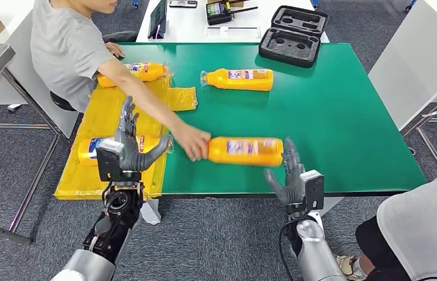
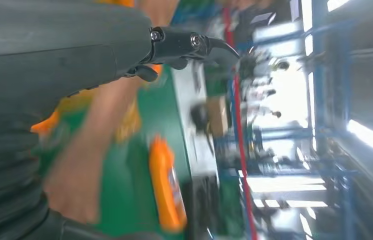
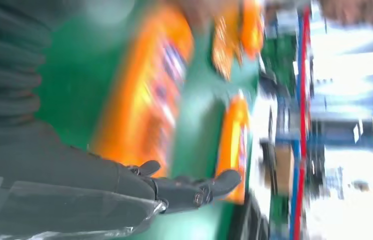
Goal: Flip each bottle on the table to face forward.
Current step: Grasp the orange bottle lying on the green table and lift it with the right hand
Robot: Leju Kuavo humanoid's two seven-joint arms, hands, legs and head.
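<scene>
Head view: four bottles are lying flat on the green table [image 1: 351, 129] — one being handled. A person's hand [image 1: 191, 142] is gripping the near bottle [image 1: 245, 151], just beside the right hand [image 1: 289, 175], open and empty. The left hand [image 1: 128, 143] is hovering spread above the bottle on yellow film [image 1: 90, 149]. Wrist views are blurring — fingers [image 3: 194, 190] apart.

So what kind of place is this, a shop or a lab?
Most likely a robot test lab or workshop: a green work table with orange bottles laid out, an open foam-lined equipment case, and people seated around it.
</scene>
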